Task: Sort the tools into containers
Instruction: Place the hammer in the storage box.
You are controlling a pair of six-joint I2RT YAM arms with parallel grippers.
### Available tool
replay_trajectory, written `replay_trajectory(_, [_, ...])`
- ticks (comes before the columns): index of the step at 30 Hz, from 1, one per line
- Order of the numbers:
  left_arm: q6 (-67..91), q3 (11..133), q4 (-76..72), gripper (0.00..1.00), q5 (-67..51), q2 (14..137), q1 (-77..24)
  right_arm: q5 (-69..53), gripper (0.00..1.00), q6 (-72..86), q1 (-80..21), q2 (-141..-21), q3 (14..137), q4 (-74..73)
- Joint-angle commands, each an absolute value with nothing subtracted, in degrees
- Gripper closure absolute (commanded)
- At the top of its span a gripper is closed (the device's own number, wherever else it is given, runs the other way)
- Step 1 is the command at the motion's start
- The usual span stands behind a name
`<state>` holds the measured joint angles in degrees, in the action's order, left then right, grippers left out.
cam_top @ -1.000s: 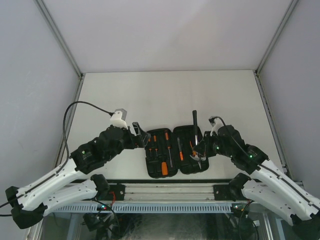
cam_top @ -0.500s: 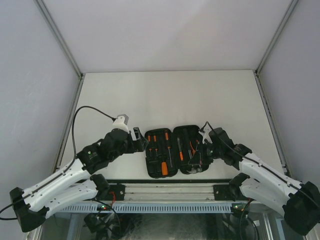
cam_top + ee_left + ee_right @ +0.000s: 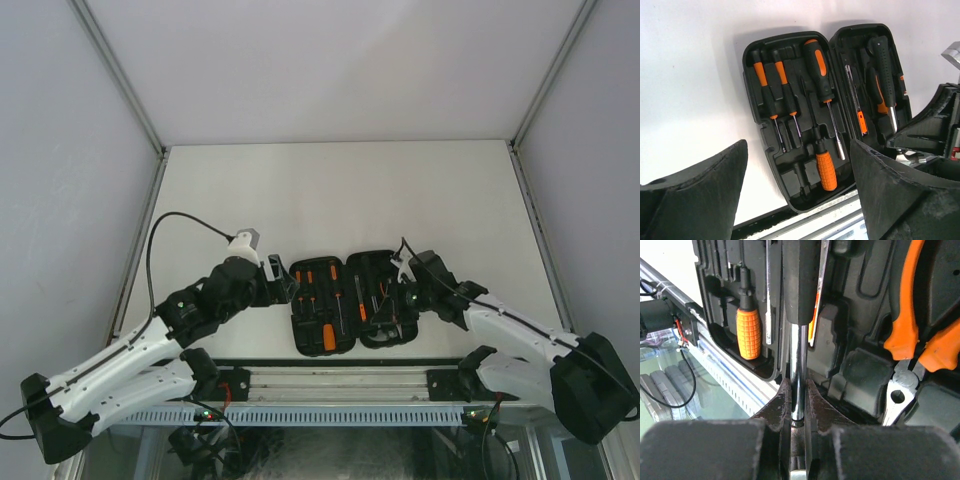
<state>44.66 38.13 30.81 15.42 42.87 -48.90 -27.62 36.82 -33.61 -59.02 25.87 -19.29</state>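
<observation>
White tabletop (image 3: 340, 190), grey walls (image 3: 330, 60), open black tool case (image 3: 370, 258)

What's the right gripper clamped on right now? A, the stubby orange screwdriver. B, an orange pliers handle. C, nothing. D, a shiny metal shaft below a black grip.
D: the right wrist view shows the right gripper closed on the hammer at its chrome shaft, with the pliers and stubby orange screwdriver untouched to either side.

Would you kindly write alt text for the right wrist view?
The right pincer grips the hammer by its steel shaft over the open case; orange-handled pliers at frame right, a stubby orange screwdriver at frame left.
</observation>
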Motion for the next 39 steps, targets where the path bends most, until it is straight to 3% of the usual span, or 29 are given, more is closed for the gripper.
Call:
replay_trajectory(1, [45.62,37.16,27.94,0.14,14.06,43.14,-48.35,-28.97,1.0,36.46,-33.11,-61.57,26.34,-13.51])
replay_trajectory(7, [45.62,36.79,27.75,0.14,13.94,42.87,-48.17,-27.15,0.96,36.83,-33.07,-62.03,25.67,-15.22])
replay_trajectory(23, [45.62,36.56,26.57,0.15,12.2,43.34,-47.82,-22.1,0.64,36.58,-33.05,-60.62,26.3,-18.59])
replay_trajectory(33, [45.31,36.94,25.55,0.15,11.41,45.09,-47.68,-14.44,0.64,33.57,-33.46,-53.73,30.59,-28.52])
replay_trajectory(39, [45.59,35.42,25.44,0.15,11.6,45.37,-47.38,-8.61,0.79,33.26,-38.32,-53.25,32.98,-29.99])
